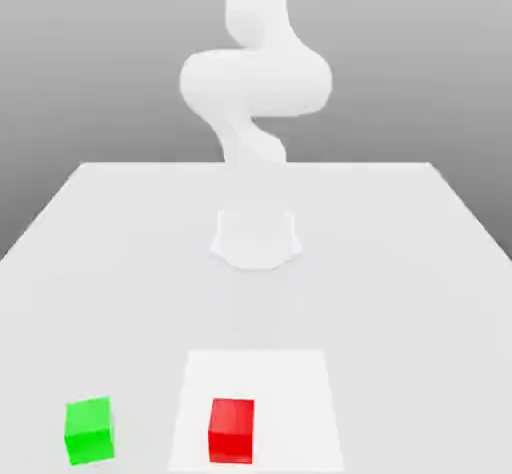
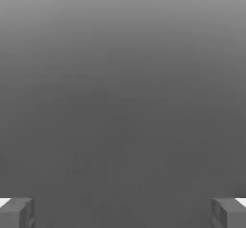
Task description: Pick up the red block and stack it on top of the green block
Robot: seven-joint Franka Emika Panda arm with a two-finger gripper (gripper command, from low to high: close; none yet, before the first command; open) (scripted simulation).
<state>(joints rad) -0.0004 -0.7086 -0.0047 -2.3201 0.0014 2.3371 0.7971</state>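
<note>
The red block (image 1: pixel 232 430) rests on the white table near its front edge, a little to the exterior view's left of centre. The green block (image 1: pixel 89 429) lies on the table further to the exterior view's left, about two block widths away from the red one. Both are upright and apart. In the hand view my gripper (image 2: pixel 123 215) is open, its two grey fingertips (image 2: pixel 17 213) set far apart with nothing between them, facing plain grey background. The white arm (image 1: pixel 255 82) rises from its base (image 1: pixel 256 237) and curves up past the picture's top.
The red block sits on a lighter square patch (image 1: pixel 300 382) of the table (image 1: pixel 400 262). The arm's base stands at the table's middle, behind both blocks.
</note>
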